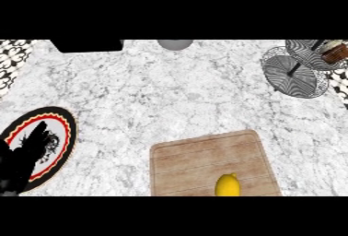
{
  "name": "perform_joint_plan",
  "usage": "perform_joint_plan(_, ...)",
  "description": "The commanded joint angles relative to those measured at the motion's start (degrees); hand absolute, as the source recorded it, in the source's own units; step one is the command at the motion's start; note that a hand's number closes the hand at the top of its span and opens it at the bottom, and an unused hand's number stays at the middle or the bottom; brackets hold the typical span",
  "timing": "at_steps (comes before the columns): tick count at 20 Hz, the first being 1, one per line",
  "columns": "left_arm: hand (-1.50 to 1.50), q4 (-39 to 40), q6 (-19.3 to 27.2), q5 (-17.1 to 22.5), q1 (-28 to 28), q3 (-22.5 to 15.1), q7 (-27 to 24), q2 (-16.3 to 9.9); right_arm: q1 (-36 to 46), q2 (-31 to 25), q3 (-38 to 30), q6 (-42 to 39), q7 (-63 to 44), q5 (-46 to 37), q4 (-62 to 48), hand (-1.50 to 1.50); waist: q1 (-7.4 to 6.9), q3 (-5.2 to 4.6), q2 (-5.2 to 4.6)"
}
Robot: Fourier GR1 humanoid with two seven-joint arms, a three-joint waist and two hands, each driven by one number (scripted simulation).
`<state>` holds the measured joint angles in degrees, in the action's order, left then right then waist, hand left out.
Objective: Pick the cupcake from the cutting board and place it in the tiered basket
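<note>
The cupcake [333,51], brown with a pale top, sits in the upper tier of the wire tiered basket [291,75] at the far right corner of the counter. No hand touches it. The wooden cutting board [204,159] lies at the near middle and carries only a yellow lemon [228,185] at its near edge. My left hand [24,154] shows at the lower left with its fingers pointing up, open and holding nothing. It rests over a patterned plate. My right hand is out of the view.
A round plate [62,133] with a red, yellow and black rim lies at the left under my left hand. A black object [87,45] and a grey round thing [175,44] stand at the far edge. Marble counter spreads between board and basket.
</note>
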<state>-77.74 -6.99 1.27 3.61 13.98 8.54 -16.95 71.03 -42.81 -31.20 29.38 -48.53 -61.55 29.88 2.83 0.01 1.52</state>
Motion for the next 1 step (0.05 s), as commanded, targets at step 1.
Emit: perform_joint_plan(1, 0.00, -1.6, 0.3, -0.2, 2.6, 0.1, 0.5, 0.1, -6.3, 5.9, -1.9, 1.4, 3.5, 5.7, 8.2, -1.50, 1.83, 0.04, 1.04)
